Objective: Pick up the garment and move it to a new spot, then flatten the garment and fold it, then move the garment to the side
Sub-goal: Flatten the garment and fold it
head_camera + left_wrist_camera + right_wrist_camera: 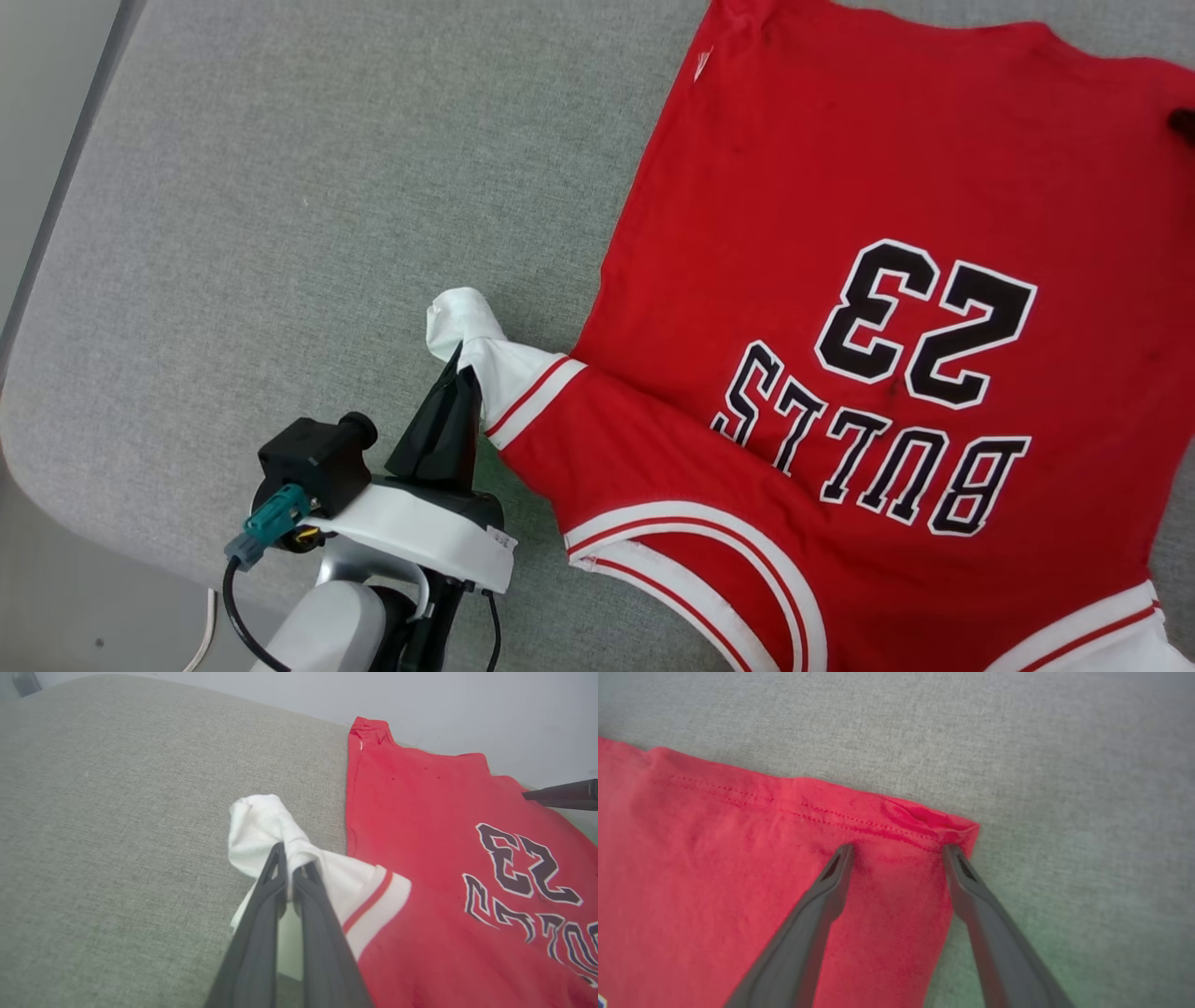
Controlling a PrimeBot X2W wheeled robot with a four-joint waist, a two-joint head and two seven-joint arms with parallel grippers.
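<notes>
Item one, our left gripper (459,362): two long dark fingers clenched on the bunched white short sleeve (471,322).

Item two, red jersey-style garment (794,215) with black, white-outlined "23": spread lettering-up on the grey woven fabric surface (280,187).

Item three, our right gripper (897,848): fingers spread wide over the garment's hemmed red corner, grasping nothing.

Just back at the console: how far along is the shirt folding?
Done: the shirt lies spread, lettering up, on the grey fabric surface. In hand: the left jaws are shut on its white sleeve; the right jaws stand open at a red hem corner. Left: smoothing, every fold, moving it aside.
</notes>
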